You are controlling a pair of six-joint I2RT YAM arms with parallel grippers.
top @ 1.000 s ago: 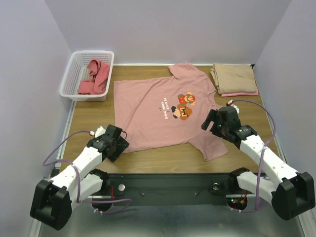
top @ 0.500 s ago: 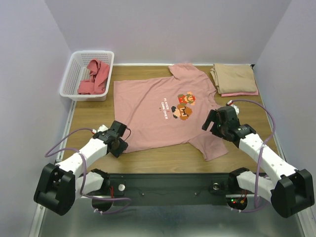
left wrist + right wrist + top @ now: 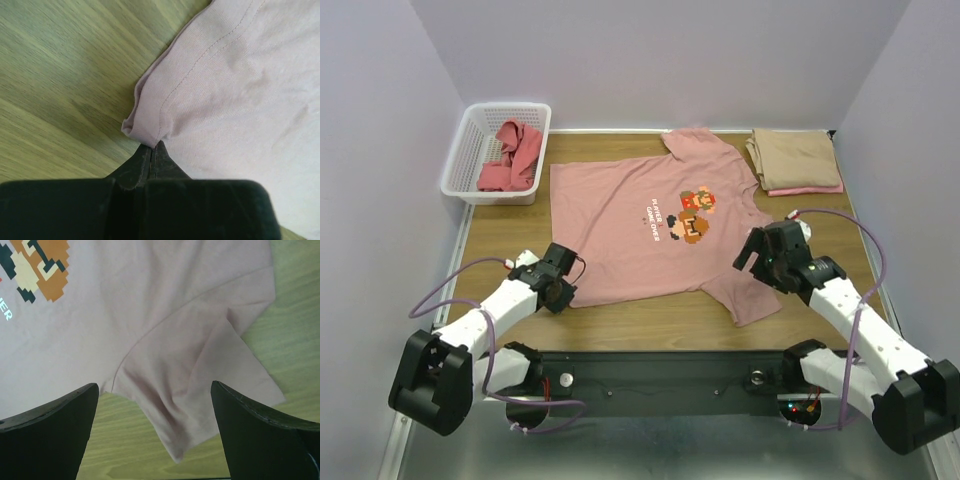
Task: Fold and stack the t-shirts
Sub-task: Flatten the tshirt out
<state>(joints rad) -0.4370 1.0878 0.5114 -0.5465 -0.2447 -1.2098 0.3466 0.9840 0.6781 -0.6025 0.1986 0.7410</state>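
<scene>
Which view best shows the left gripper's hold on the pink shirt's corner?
Left wrist: the left gripper is shut on a bunched hem corner of the pink shirt. Top external shows only the gripper at that corner, grip hidden. Right wrist shows the sleeve and part of the printed front.

The left arm [image 3: 495, 315] lies low and forward, its gripper [image 3: 151, 150] pinched tight on the hem corner of the pink t-shirt [image 3: 240, 90]. The right arm [image 3: 855, 315] reaches forward and inward, its gripper [image 3: 155, 387] spread wide, pointing down.
</scene>
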